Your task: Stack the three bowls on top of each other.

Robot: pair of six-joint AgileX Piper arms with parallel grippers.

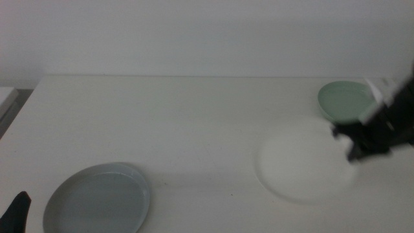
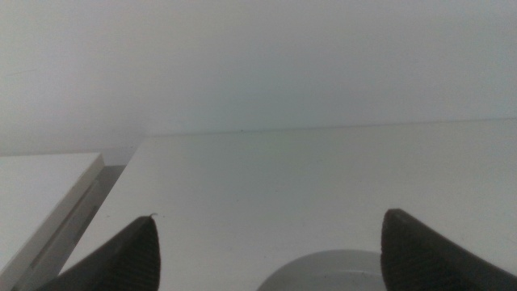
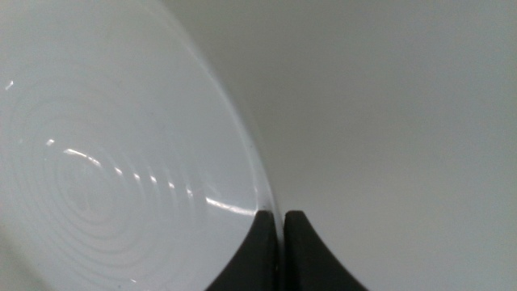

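Observation:
The white bowl point(image 1: 304, 165) lies right of the table's middle. My right gripper point(image 1: 352, 150) is shut on its right rim; in the right wrist view the two jaws point(image 3: 279, 230) pinch the thin rim of the white bowl point(image 3: 105, 162). The pale mint green bowl point(image 1: 346, 101) sits just behind it at the far right. The pale grey-blue bowl point(image 1: 97, 199) sits at the front left. My left gripper point(image 1: 17, 208) waits at the front left corner beside it, open and empty point(image 2: 271, 217), with the grey-blue bowl's rim point(image 2: 323, 271) between its jaws' line.
The white table point(image 1: 194, 123) ends at a pale wall behind. A white shelf or second surface point(image 2: 40, 194) stands off the table's left edge.

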